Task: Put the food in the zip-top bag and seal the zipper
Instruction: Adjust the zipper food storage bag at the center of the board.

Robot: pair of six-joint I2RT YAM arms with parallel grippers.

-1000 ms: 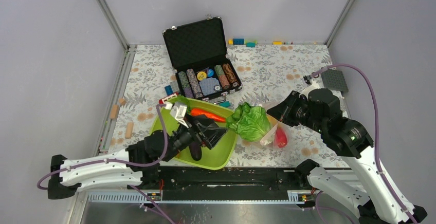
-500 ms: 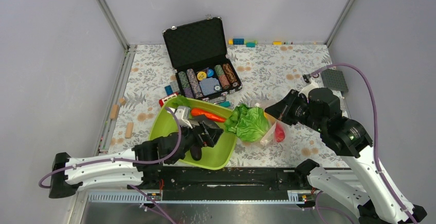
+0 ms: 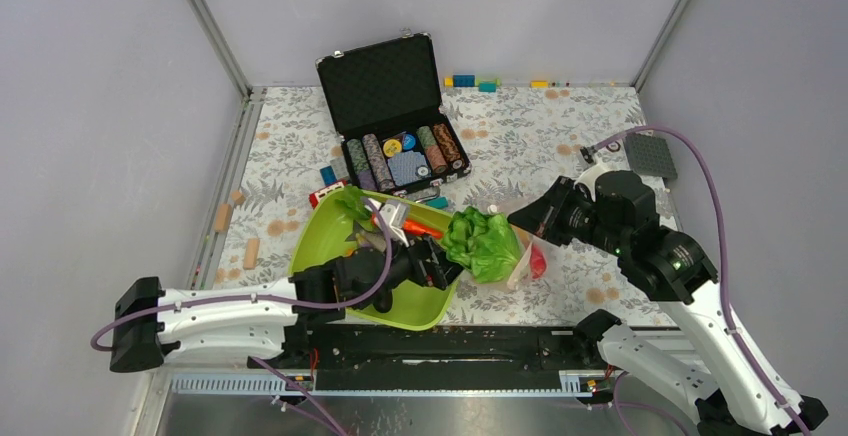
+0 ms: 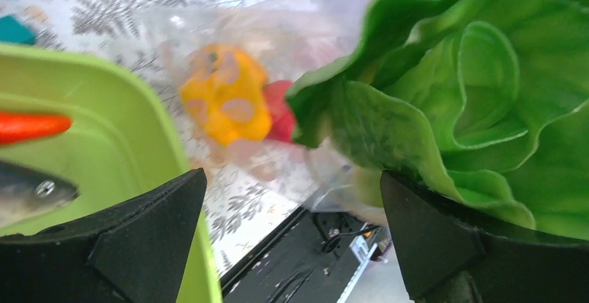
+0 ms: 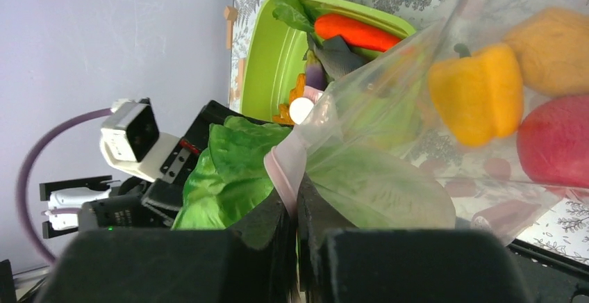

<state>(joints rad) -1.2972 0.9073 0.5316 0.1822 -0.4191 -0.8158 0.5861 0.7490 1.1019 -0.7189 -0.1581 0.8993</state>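
My right gripper (image 5: 295, 209) is shut on the pinkish zipper (image 5: 286, 167) at the mouth of the zip-top bag (image 5: 444, 157), holding it up. Inside the bag lie a yellow pepper (image 5: 479, 91), a red apple (image 5: 556, 143) and an orange fruit (image 5: 556, 46). The green lettuce (image 3: 485, 241) sits in the mouth, part in and part out. My left gripper (image 4: 292, 226) is open with nothing between its fingers; its right finger (image 4: 444, 247) lies against the lettuce (image 4: 472, 94). A carrot (image 5: 354, 32), grey fish (image 5: 340, 56) and eggplant (image 5: 314, 74) lie in the lime-green tray (image 3: 330, 246).
An open black case (image 3: 395, 106) of poker chips stands behind the tray. Small coloured blocks (image 3: 475, 82) lie along the back wall, and wooden pegs (image 3: 250, 251) at the left edge. A grey plate (image 3: 652, 154) lies at the right. The black base rail (image 3: 450, 341) runs along the near edge.
My left arm has swung right, out over the tray to the lettuce, jaws open throughout. The right gripper has shifted slightly left with the bag mouth. The lettuce has moved a little.
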